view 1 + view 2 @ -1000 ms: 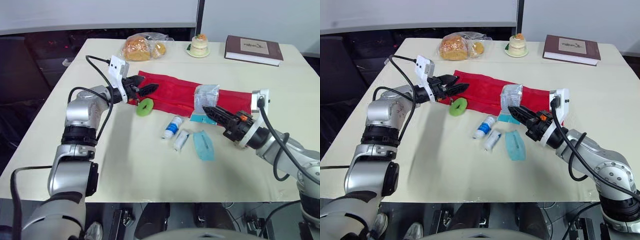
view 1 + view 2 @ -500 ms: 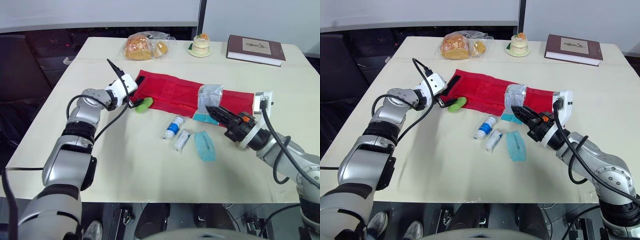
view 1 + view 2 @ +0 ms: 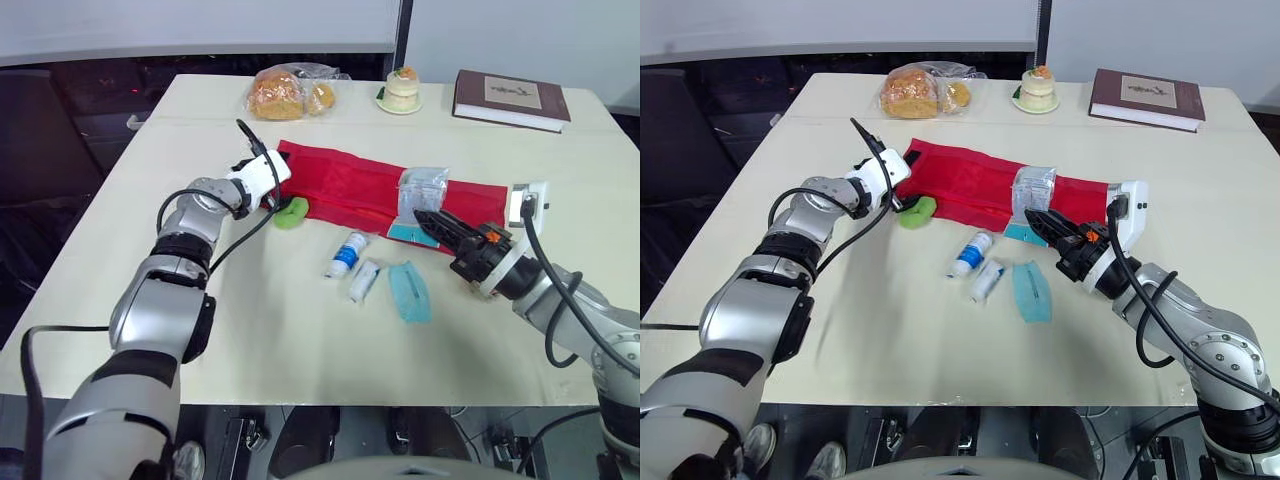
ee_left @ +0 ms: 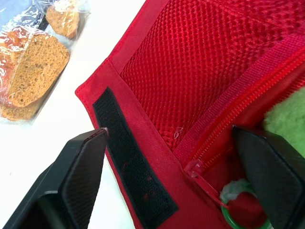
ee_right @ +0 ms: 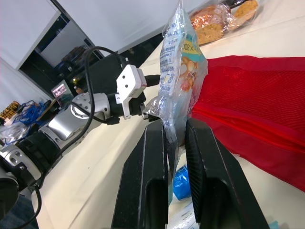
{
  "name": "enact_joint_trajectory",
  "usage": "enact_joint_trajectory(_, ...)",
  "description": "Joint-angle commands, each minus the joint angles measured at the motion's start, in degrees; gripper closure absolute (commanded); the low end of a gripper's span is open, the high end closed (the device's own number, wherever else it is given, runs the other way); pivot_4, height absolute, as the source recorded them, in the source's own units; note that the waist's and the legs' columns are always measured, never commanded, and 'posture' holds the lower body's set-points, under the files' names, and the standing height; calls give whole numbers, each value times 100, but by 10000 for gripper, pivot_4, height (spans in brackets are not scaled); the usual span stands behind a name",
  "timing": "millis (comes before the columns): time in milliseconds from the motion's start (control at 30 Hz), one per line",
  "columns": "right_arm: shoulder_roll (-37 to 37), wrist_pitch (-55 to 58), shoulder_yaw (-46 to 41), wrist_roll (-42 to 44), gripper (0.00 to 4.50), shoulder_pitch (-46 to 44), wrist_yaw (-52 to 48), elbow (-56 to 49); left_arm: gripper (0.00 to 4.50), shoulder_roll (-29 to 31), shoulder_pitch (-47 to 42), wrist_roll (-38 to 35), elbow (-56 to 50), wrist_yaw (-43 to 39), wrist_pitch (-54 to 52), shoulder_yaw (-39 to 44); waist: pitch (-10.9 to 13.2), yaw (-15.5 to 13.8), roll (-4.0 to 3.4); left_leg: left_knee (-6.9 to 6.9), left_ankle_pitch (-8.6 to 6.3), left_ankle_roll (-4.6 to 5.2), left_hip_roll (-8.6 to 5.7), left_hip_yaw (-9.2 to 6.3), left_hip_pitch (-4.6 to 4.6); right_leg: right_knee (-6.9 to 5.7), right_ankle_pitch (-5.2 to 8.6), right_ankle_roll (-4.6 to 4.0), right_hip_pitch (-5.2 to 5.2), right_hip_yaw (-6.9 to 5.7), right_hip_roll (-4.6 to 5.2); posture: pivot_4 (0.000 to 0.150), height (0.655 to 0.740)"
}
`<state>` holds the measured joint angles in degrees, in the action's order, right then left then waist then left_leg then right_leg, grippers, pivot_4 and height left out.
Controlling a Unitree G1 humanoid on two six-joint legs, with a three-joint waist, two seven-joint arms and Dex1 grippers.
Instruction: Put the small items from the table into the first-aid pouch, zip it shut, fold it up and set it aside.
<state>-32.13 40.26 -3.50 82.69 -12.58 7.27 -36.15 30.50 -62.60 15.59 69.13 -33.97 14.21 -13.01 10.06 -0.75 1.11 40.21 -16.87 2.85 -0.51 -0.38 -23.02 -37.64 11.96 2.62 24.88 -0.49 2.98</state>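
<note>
- Since a second ago the left tool [image 4: 169, 130] has come down to the left end of the pouch [image 3: 350, 185]; its fingers [image 4: 81, 167] stand wide apart over the zipper corner and hold nothing.
- On the counter [image 3: 250, 330] the green roll [image 3: 291, 213] lies just beside that end.
- At the pouch's right part the right tool [image 5: 175, 123] is closed on a clear packet [image 5: 181, 62], held upright.
- In front of the pouch lie a bottle [image 3: 347, 253], a tube [image 3: 362, 280] and a teal pack [image 3: 408, 291].

Near side: table [image 3: 270, 340] bare, free for me.
Before pouch [image 3: 345, 185]: bottle [image 3: 348, 253], tube [image 3: 363, 279], teal packet [image 3: 407, 291] block me.
Over pouch: clear packet [image 3: 418, 188] in my right claw [image 3: 422, 217].
</note>
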Motion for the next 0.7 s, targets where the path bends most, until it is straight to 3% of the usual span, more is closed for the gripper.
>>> enact_joint_trajectory(33, 31, -123, -185, -67, 44670, -24, -60, -173, 15962, -64, -142, 91, 116, 4, 156, -25, 0, 2, 0, 1, 0, 0, 0, 0, 0, 0, 0, 0, 0, 1, 0, 1500, 7289)
enact_joint_trajectory(267, 105, -178, -191, -150, 44670, 95, -2, -268, 44842, -41, -97, 105, 139, -175, 335, 45, 0, 10, 1, 1, 0, 0, 1, 0, 0, -1, 0, 0, 0, 0, -1, 1500, 7289)
enact_joint_trajectory(567, 165, -194, -189, -191, 44670, 227, 2, -321, 44842, 109, 216, -55, -355, -806, 682, 104, 1, 10, 1, 1, 0, 0, 1, 0, 0, -1, 0, 0, 1, 1, 0, 1500, 7289)
enact_joint_trajectory(700, 174, -177, -173, -181, 44670, 252, -16, -322, 44842, 57, 680, -397, -1315, -1507, 407, 177, 0, -6, 1, 1, 0, 0, 0, -1, -1, 0, 0, 0, 0, 1, 2, 1500, 7289)
